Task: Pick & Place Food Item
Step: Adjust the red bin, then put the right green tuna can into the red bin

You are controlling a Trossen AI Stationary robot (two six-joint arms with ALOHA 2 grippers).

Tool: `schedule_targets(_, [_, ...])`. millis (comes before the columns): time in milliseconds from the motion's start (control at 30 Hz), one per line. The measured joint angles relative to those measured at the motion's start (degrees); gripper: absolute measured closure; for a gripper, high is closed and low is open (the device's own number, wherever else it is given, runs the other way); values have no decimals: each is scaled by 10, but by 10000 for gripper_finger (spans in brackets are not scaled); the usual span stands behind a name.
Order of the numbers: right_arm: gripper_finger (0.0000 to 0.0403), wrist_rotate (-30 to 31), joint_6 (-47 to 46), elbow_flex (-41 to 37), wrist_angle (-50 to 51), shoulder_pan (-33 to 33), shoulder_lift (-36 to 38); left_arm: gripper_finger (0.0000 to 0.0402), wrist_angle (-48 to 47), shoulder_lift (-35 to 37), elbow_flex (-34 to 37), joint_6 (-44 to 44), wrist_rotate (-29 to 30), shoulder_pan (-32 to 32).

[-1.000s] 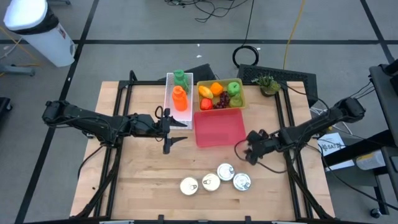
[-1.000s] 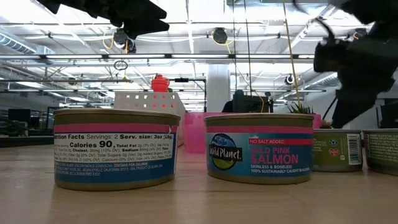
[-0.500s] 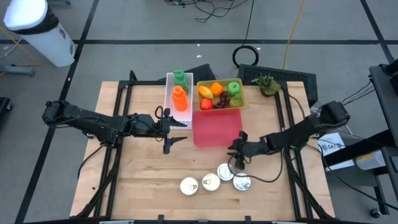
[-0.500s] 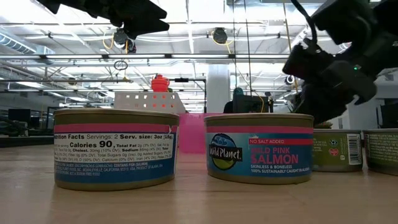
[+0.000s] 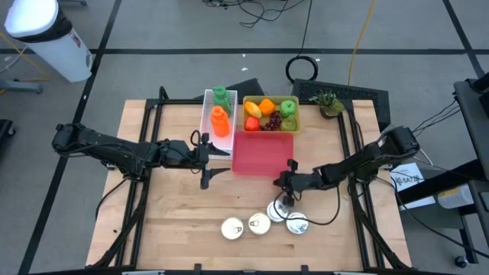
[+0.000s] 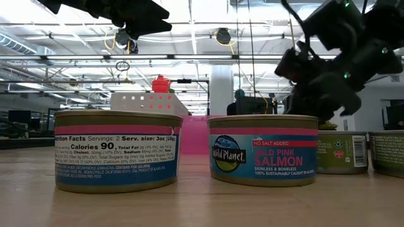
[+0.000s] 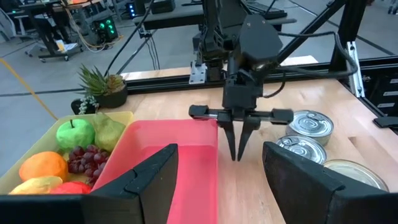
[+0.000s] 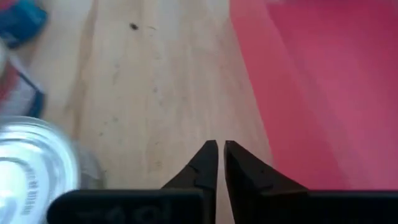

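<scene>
Right tool [image 7: 239,142] has shifted toward cans [image 5: 276,211]; wrist view shows tips nearly together.

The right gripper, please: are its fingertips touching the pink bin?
Apart. The left wrist view shows the right gripper nearly shut, with bare wood between it and the pink bin.

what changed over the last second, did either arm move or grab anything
The right tool swung in from the table's right side toward the middle and now hangs beside the pink bin, just behind the cans, fingers nearly together and holding nothing. The pink bin slid toward the left arm's side. The left tool, the cans, the fruit tray and the bottles stayed put.
</scene>
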State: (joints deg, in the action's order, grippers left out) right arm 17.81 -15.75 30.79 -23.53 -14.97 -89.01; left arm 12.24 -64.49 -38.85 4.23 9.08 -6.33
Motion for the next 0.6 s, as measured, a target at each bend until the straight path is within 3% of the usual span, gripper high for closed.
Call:
schedule_targets(200, [393,-2,16,0,41,-34,109,158,0,0,0,0,0,0])
schedule_targets(433, [402,-136,3,0,140,-148,203,158,1,0,0,0,0,0])
schedule_targets(600, [402,-94,-52,0,186,-237,202,158,1,0,0,0,0,0])
